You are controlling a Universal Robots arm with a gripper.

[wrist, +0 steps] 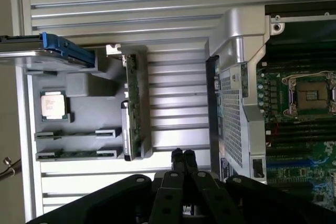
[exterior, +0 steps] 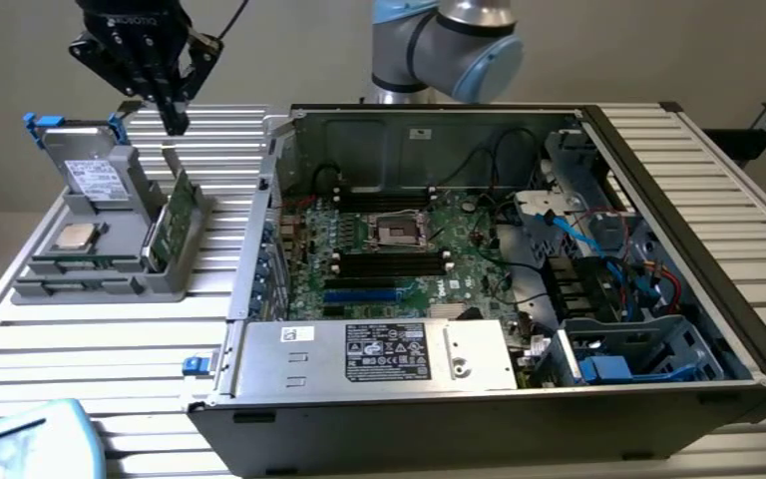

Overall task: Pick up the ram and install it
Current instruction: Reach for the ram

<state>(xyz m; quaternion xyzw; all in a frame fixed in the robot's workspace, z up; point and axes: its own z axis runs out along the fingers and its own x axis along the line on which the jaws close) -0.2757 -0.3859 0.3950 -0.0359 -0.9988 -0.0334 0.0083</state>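
Observation:
The ram (exterior: 171, 218) is a thin green stick standing on its long edge in a grey holder (exterior: 117, 279), at the exterior view's left, beside the open computer case. The wrist view looks down on the ram (wrist: 132, 109) edge-on. My gripper (exterior: 175, 120) hangs well above the ram and a little to its side, towards the case. Its two black fingers are pressed together with nothing between them. In the wrist view the gripper (wrist: 184, 154) points at bare slatted table beside the holder. Black memory slots (exterior: 386, 263) lie on the green motherboard (exterior: 470, 225) inside the case.
The holder also carries a square silver processor (exterior: 75, 237) and a drive with blue clips (exterior: 80, 165). The case's tall metal side wall (exterior: 266, 210) stands between the holder and the motherboard. A silver power supply (exterior: 383, 351) fills the case's near end, with cables at the exterior view's right.

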